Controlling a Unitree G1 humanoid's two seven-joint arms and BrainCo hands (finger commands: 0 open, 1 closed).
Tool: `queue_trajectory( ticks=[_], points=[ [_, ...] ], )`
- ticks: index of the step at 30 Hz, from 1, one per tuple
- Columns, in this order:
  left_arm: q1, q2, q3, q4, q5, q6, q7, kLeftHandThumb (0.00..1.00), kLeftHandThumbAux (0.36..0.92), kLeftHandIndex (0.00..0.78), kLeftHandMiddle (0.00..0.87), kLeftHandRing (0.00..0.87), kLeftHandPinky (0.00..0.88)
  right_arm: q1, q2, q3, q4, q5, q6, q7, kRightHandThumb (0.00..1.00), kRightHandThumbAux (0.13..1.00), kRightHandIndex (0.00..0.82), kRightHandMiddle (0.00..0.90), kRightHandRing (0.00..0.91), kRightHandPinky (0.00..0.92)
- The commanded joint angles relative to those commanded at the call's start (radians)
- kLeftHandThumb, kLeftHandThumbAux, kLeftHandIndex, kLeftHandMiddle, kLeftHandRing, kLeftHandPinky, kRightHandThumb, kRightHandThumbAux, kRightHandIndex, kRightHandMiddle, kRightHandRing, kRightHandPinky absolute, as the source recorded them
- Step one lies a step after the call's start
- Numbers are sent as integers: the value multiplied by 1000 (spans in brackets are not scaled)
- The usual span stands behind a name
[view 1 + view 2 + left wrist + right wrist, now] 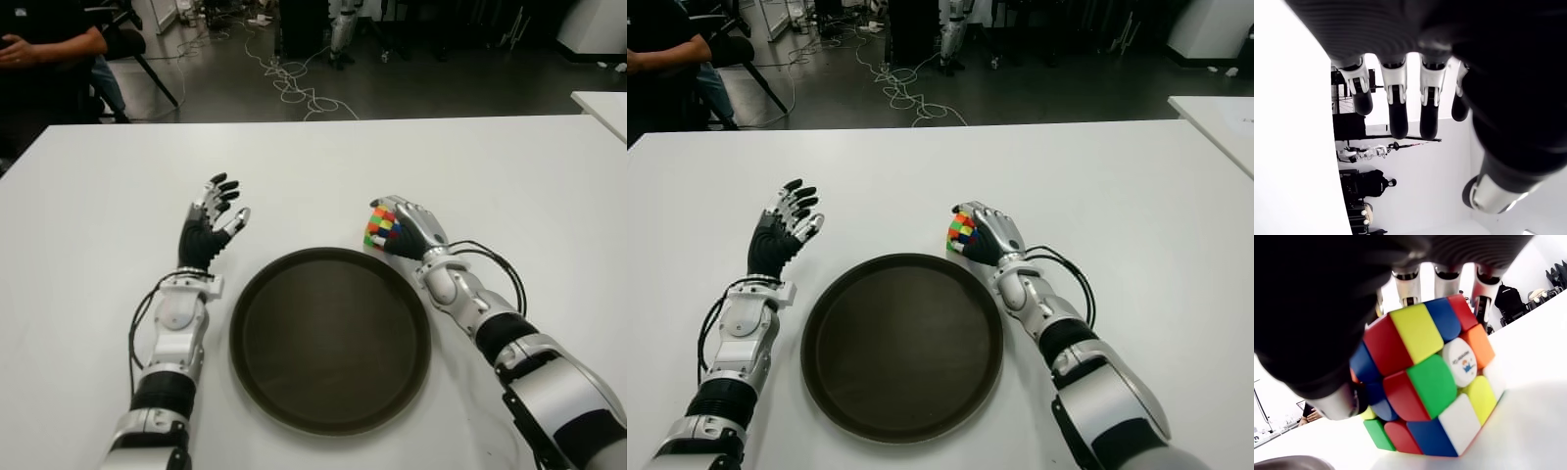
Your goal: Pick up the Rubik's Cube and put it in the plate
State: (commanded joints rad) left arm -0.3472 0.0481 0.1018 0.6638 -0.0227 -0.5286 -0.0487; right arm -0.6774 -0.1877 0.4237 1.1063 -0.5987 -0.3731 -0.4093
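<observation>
Rubik's Cube (381, 226): multicoloured, on the white table (490, 176), just beyond the far right rim of the plate and not in it. In the right wrist view its lower edge appears to meet the tabletop, so it is judged not yet lifted.

Right hand (409, 230): at the cube, palm toward it. Fingers (1406, 281) curl over the far side of the cube, thumb low on the near side; the hand is closed around the cube.

Plate (257, 323): dark, round, shallow-rimmed, empty, centred before the robot between the two forearms. Its rim lies just beside the cube.

Left hand (210, 230): idle, shown to the left of the plate, fingers extended and loosely spread, holding nothing.

Surroundings: a person (44, 44) seated beyond the far left corner of the table; cables (294, 83) on the floor behind; the corner of a second table (602, 103) at far right.

Stage, as judged: grasp made, lift and transfer to the plate outstanding.

Risks, as judged:
- Slip on lifting. The cube faces are smooth and the hold is across a tilted cube; a loose squeeze could let it rotate out of the fingers.
- Rim strike. Cube and plate are so near that a low carry would catch the raised rim and shove the plate.
- Bounce-out. Release from too high onto the hard plate could send the cube tumbling over the shallow rim.
</observation>
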Motion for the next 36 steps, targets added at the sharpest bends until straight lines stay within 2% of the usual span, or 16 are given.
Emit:
queue_trajectory(
  ticks=[13, 26, 32, 36],
  points=[
    [-4, 3, -1, 16, 5, -7, 3, 47, 739, 138, 200, 155, 84, 10, -10, -10, -49, 6, -4, -8, 696, 738, 416, 700, 758, 782],
    [-10, 8, -3, 40, 9, -30, 1, 46, 713, 144, 209, 158, 83, 52, -31, -18, -162, -10, -36, -97, 698, 736, 417, 679, 739, 764],
    [-9, 7, -4, 35, 7, -26, -3, 52, 724, 146, 215, 165, 86, 85, -52, -23, -249, -20, -94, -149, 696, 736, 419, 659, 708, 733],
    [-8, 7, -4, 34, 7, -23, -2, 50, 728, 147, 217, 169, 90, 123, -62, -34, -331, -21, -115, -159, 696, 736, 420, 647, 690, 718]
  ],
)
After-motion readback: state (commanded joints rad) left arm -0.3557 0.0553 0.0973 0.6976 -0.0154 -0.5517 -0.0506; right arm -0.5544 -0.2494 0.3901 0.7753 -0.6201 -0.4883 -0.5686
